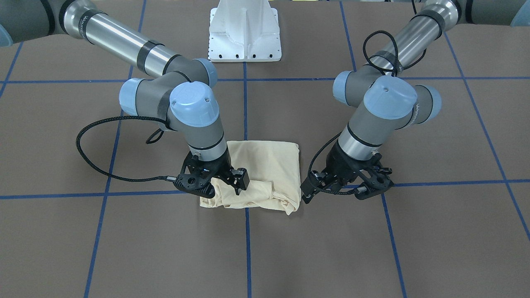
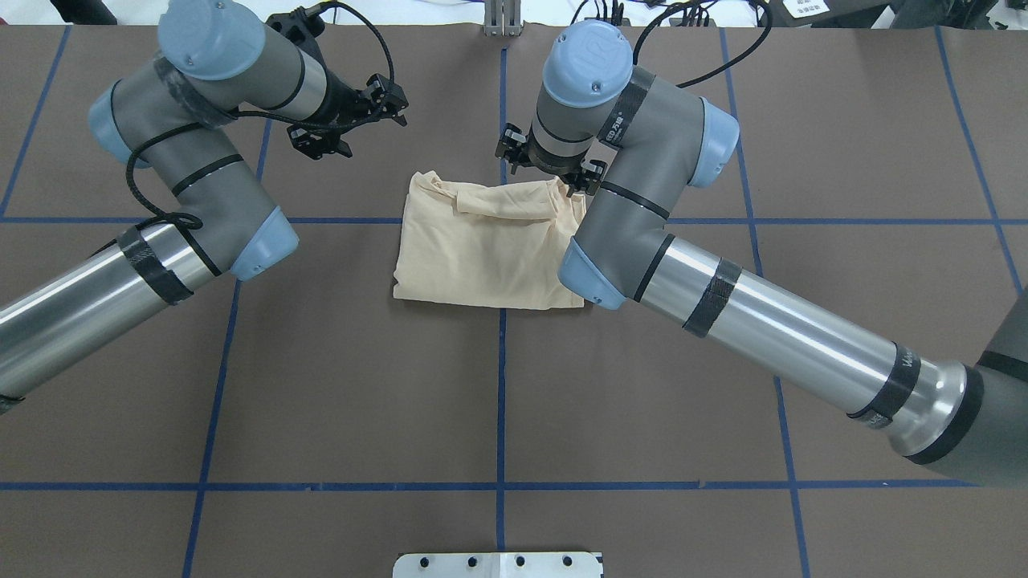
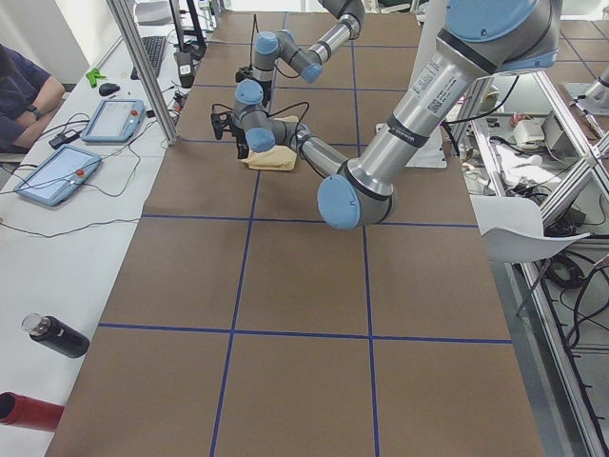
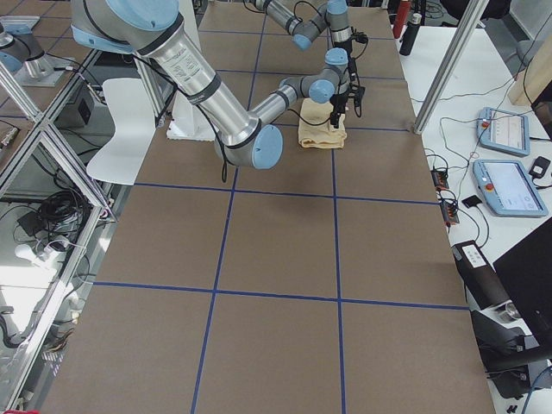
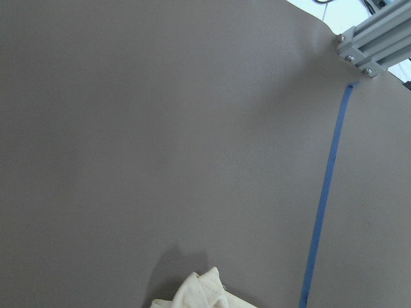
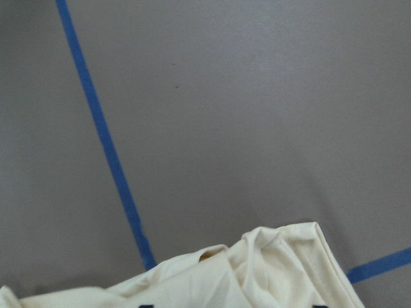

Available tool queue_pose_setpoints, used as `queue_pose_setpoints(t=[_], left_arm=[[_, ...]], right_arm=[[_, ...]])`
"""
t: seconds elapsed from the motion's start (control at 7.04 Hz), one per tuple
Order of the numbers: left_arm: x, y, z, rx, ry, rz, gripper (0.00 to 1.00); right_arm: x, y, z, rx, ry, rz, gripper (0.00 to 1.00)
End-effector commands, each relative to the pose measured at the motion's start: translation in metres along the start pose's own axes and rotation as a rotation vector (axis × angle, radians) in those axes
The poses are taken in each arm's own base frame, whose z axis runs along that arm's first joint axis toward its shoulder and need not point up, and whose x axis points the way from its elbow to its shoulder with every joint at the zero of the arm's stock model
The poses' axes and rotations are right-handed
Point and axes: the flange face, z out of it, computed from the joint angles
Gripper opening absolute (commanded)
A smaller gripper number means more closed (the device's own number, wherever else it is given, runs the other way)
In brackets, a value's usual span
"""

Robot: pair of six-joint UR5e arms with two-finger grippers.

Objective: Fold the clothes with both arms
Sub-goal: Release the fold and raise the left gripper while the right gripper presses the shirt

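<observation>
Right gripper [image 1: 225, 188]: it stood low over the shirt [image 1: 269, 165], at the 1 o'clock corner of the garment as the overhead view showed it. Its fingers were visible in the front-facing view. They were parted, not clamped on cloth. The right wrist camera showed bunched cream folds along its 6 o'clock edge, with two small dark marks there that were too small to identify.

Left gripper [image 2: 384, 103]: it was off the shirt, at about 11 o'clock from it in the overhead view, over bare table [image 2: 723, 385]. Its jaws were wide open. The left wrist camera showed only one cloth corner at 6 o'clock.

Shirt: it was a pale cream-yellow, folded into a rough rectangle. It lay flat near the table's centre, across a crossing of the blue tape lines [image 2: 502, 385]. The edge towards 12 o'clock overhead was rumpled and the edge towards 6 o'clock was smooth. No print was visible in the exterior views.

Right arm [image 2: 771, 321]: it entered from 4 o'clock overhead, and its elbow overlapped the shirt's 3 o'clock edge.

Left arm [image 2: 88, 281]: it entered from 8 o'clock, with a black cable [image 1: 83, 153] looping beside the right wrist in the front-facing view.

White pedestal base [image 1: 244, 33]: it stood at 12 o'clock in the front-facing view, well apart from the shirt.
</observation>
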Motion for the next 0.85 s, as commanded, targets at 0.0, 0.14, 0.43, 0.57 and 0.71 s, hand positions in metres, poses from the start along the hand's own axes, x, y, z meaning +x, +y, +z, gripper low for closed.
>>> queue_pose_setpoints(t=[0.0, 0.14, 0.43, 0.57, 0.71], left_arm=[[-0.048, -0.009, -0.028, 0.012, -0.024, 0.073, 1.0], [-0.054, -0.017, -0.033, 0.02, -0.046, 0.084, 1.0], [-0.061, -0.025, -0.037, 0.031, -0.051, 0.076, 1.0], [-0.064, -0.023, -0.038, 0.029, -0.053, 0.074, 1.0], [-0.065, -0.024, -0.038, 0.03, -0.053, 0.074, 1.0]], right_arm=[[-0.015, 0.056, 0.01, -0.008, -0.01, -0.108, 1.0], [-0.019, 0.09, 0.028, 0.025, 0.008, -0.212, 0.99], [-0.02, 0.105, 0.041, 0.055, 0.032, -0.37, 0.99], [-0.018, 0.1, 0.046, 0.072, 0.043, -0.384, 0.99], [-0.031, 0.094, 0.051, 0.107, 0.062, -0.403, 0.99]])
